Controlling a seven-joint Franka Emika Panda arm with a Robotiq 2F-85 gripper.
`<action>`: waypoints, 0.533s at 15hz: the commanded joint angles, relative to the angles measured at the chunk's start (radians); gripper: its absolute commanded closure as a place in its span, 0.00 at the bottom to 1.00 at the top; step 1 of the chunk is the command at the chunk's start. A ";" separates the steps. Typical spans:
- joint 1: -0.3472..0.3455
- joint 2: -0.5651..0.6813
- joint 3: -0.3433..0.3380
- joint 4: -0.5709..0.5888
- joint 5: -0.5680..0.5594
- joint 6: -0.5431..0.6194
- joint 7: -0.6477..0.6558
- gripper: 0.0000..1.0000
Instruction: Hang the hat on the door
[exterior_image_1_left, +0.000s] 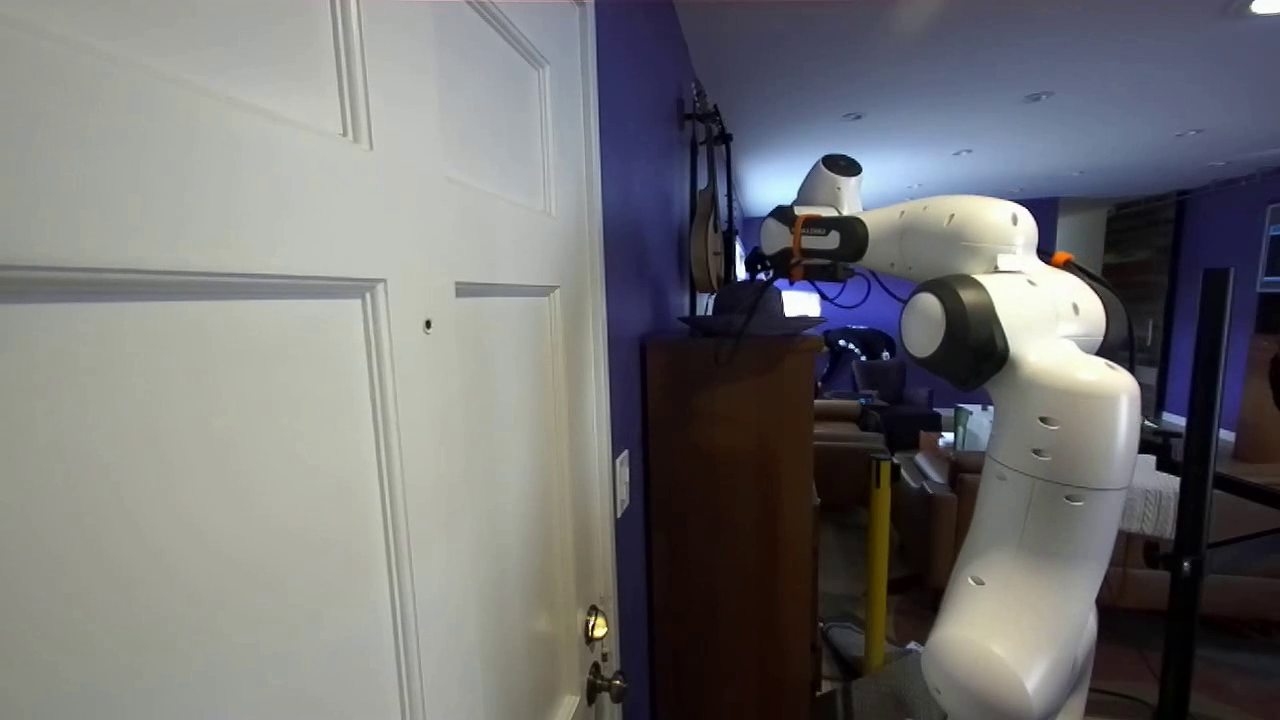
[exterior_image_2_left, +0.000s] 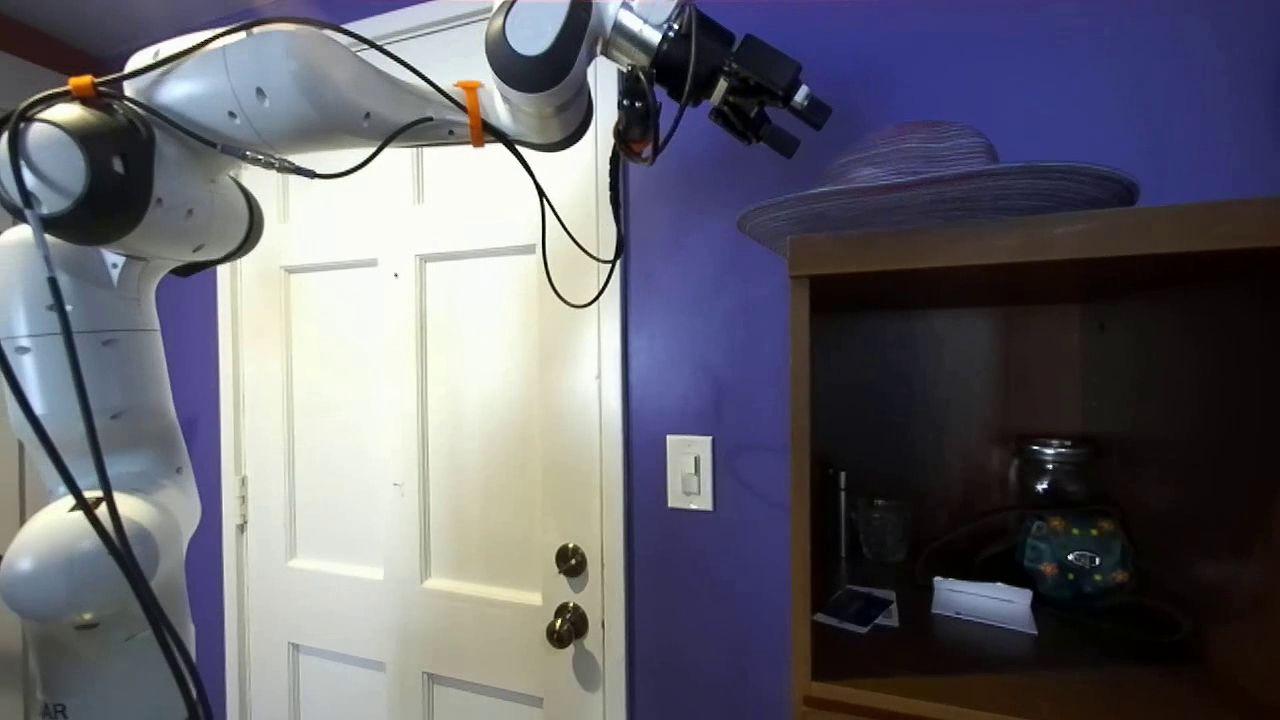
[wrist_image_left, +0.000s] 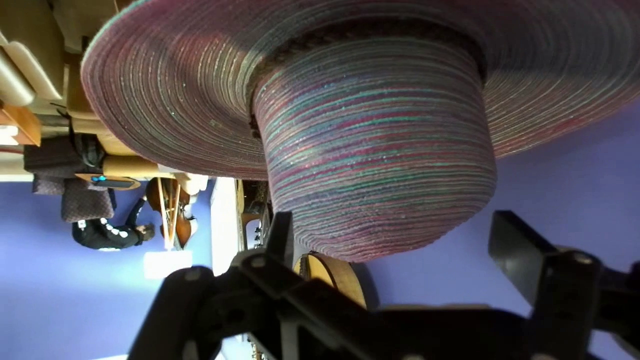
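The hat has a wide brim and thin multicoloured stripes. It lies crown up on top of the brown cabinet in both exterior views (exterior_image_1_left: 752, 308) (exterior_image_2_left: 930, 185), its brim overhanging one edge. Its striped crown and brim fill much of the wrist view (wrist_image_left: 375, 140), which stands upside down. My gripper (exterior_image_2_left: 797, 124) is open and empty, slanting down just above and beside the crown. In the wrist view the fingers (wrist_image_left: 392, 235) stand wide apart with the crown's top showing between them; contact cannot be told. The white panelled door (exterior_image_1_left: 425, 450) (exterior_image_2_left: 480, 400) is shut and also shows behind my arm.
The cabinet (exterior_image_1_left: 730, 520) stands by the purple wall beside the door, with a jar (exterior_image_2_left: 1058, 470) and small items on its shelf. A light switch (exterior_image_2_left: 690, 472) and hung guitars (exterior_image_1_left: 706, 235) are on the wall. A brass knob (exterior_image_2_left: 567, 625) sticks out from the door.
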 joint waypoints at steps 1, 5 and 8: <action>-0.020 0.107 -0.030 0.121 0.116 -0.016 -0.076 0.00; -0.055 0.192 -0.040 0.195 0.211 -0.025 -0.129 0.00; -0.094 0.247 -0.025 0.246 0.283 -0.027 -0.156 0.00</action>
